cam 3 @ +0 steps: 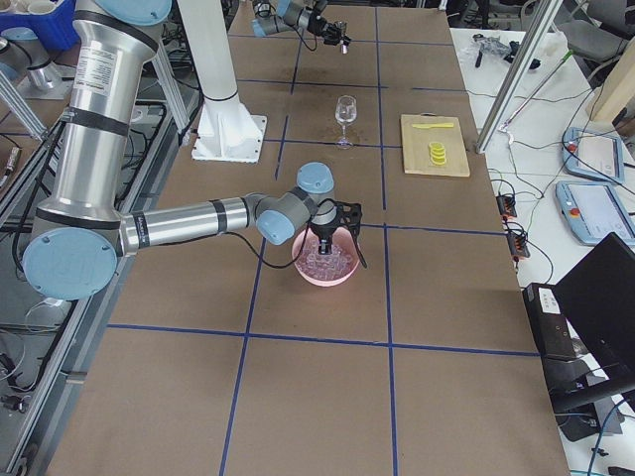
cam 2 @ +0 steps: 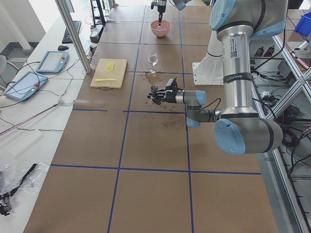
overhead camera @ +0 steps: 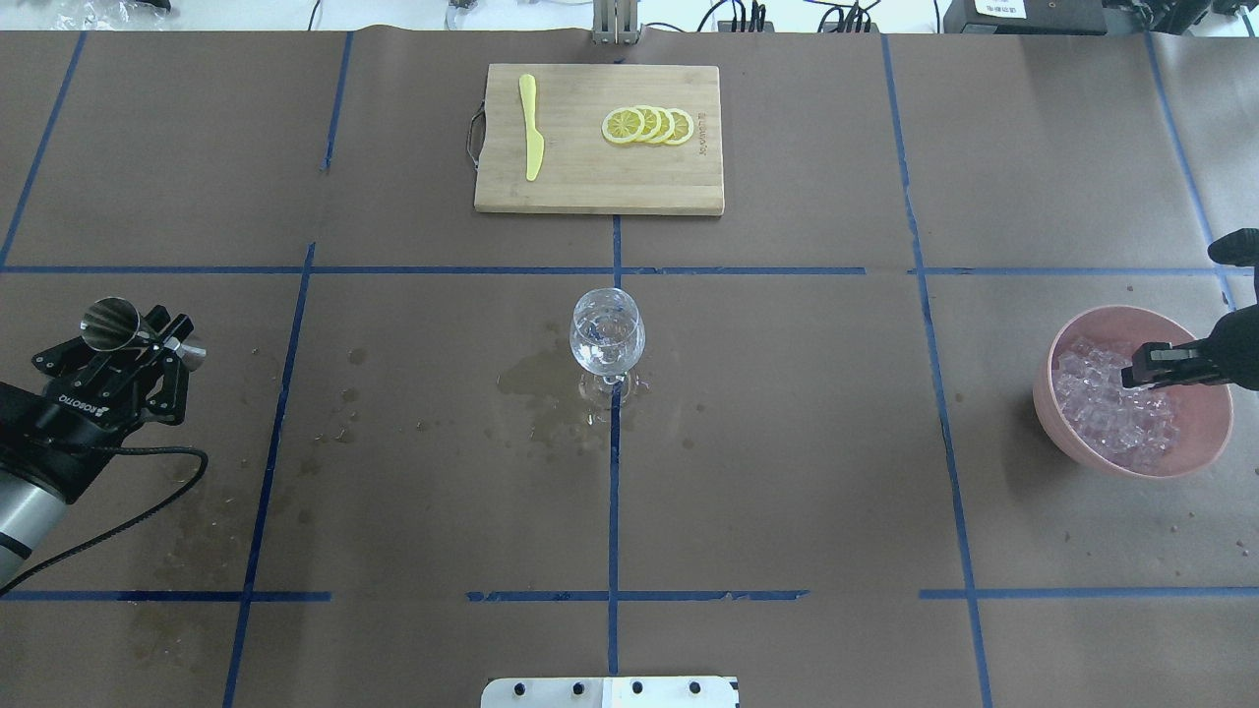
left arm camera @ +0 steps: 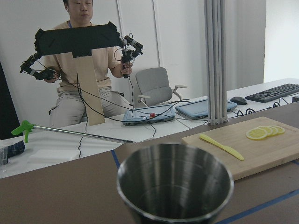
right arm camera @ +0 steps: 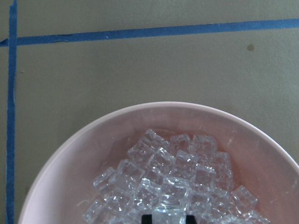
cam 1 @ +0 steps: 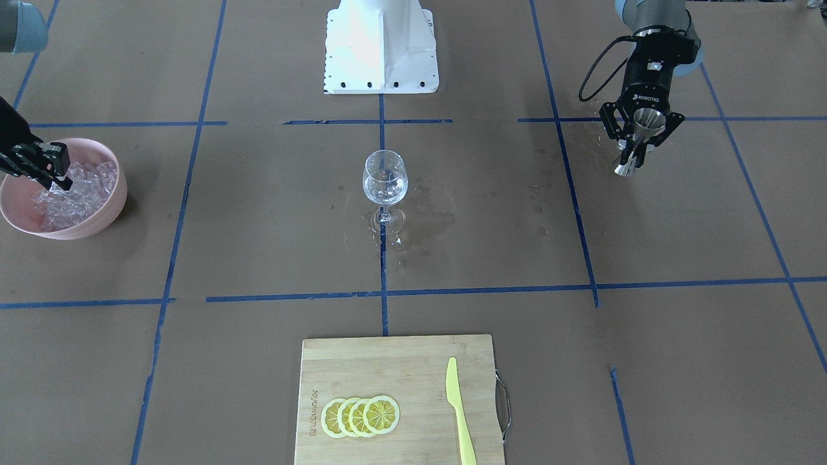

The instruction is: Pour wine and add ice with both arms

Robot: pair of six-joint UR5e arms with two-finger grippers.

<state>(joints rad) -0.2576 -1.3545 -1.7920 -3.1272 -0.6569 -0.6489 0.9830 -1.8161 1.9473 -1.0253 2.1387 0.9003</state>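
A wine glass stands upright at the table's centre and holds a little clear wine. Wet patches surround its foot. My left gripper is shut on the waist of a steel jigger, held tilted above the table far to the glass's left. The left wrist view looks into the jigger's cup; I cannot make out liquid in it. My right gripper is down in a pink bowl of ice. Its fingertips flank one cube.
A wooden cutting board lies on the far side of the table with a yellow knife and lemon slices. The white pedestal stands at the robot's side. Blue tape lines cross the brown table.
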